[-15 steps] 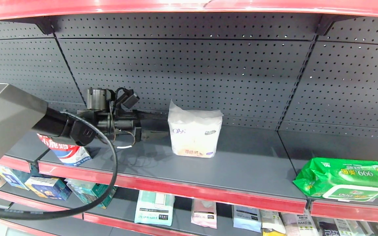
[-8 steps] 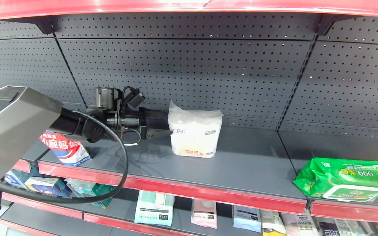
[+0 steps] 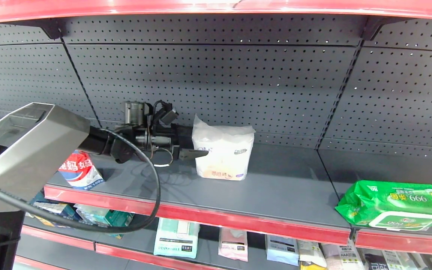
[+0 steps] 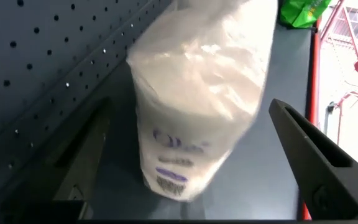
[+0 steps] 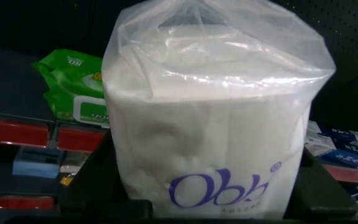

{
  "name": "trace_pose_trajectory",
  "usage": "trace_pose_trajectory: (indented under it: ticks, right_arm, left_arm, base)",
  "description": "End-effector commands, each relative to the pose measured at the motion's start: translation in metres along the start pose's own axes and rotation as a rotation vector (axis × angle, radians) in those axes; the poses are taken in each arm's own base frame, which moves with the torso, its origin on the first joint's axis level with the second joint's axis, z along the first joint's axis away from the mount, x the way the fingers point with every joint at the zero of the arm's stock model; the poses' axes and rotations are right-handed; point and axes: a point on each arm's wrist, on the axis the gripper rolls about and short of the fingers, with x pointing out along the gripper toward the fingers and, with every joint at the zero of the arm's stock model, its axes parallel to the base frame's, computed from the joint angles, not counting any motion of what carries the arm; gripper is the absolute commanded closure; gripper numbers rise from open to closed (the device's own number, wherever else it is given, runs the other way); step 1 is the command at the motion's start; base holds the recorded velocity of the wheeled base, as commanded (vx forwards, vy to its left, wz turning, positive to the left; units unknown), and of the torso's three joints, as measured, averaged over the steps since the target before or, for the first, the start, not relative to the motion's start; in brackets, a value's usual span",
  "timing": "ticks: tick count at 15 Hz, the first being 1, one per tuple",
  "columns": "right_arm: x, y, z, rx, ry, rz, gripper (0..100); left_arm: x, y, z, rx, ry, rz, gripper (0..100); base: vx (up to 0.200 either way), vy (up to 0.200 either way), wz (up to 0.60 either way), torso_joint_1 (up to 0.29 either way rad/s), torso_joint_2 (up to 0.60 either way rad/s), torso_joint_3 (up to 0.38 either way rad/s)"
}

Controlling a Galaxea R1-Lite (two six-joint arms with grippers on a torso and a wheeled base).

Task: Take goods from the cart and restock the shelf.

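Observation:
A white tissue pack [image 3: 223, 152] stands upright on the grey shelf [image 3: 283, 187], near the pegboard back. My left gripper [image 3: 201, 145] is at the pack's left end, open, with one finger in front of the pack and the other behind it. In the left wrist view the pack [image 4: 194, 106] sits between the spread fingers [image 4: 309, 158] of the left gripper [image 4: 191, 109]. My right gripper [image 5: 204, 186] is shut on a second white tissue pack [image 5: 216, 124], held up in front of the shelving.
A red, white and blue pack [image 3: 79, 170] lies at the shelf's left front. A green wipes pack [image 3: 396, 204] lies on the right section. The lower shelves hold several goods [image 3: 176, 238]. A red cart frame [image 4: 353, 37] stands off the shelf's edge.
My left arm has moved right along the shelf, and its open fingers have come around the left end of the standing white pack. The pack has stayed in place.

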Motion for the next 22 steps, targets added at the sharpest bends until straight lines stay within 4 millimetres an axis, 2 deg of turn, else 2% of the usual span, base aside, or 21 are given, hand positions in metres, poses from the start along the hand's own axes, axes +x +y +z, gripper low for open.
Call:
trace_pose_trajectory:
  ticks: [1, 8, 11, 16, 22]
  right_arm:
    - [0.001, 0.000, 0.000, -0.001, 0.003, 0.002, 100]
    - [0.001, 0.000, 0.000, -0.005, 0.006, 0.003, 100]
    - [0.000, 0.000, -0.001, -0.004, 0.004, -0.001, 100]
    - [0.000, 0.000, -0.001, -0.004, 0.006, -0.005, 100]
    - [0.001, 0.001, -0.002, -0.005, 0.009, -0.005, 100]
  left_arm:
    - [0.009, 0.000, -0.001, 0.002, -0.001, -0.013, 0]
    - [0.015, -0.001, -0.006, -0.010, 0.009, -0.015, 0]
    - [0.018, 0.005, -0.004, 0.001, 0.003, -0.001, 0]
    - [0.027, 0.001, -0.004, 0.004, 0.003, -0.019, 0]
    - [0.033, 0.006, -0.013, -0.001, 0.008, -0.018, 0]
  base:
    - [0.000, 0.000, 0.00, 0.000, 0.00, 0.000]
    - [0.000, 0.000, 0.00, 0.000, 0.00, 0.000]
    - [0.000, 0.000, 0.00, 0.000, 0.00, 0.000]
    - [0.000, 0.000, 0.00, 0.000, 0.00, 0.000]
    - [0.000, 0.000, 0.00, 0.000, 0.00, 0.000]
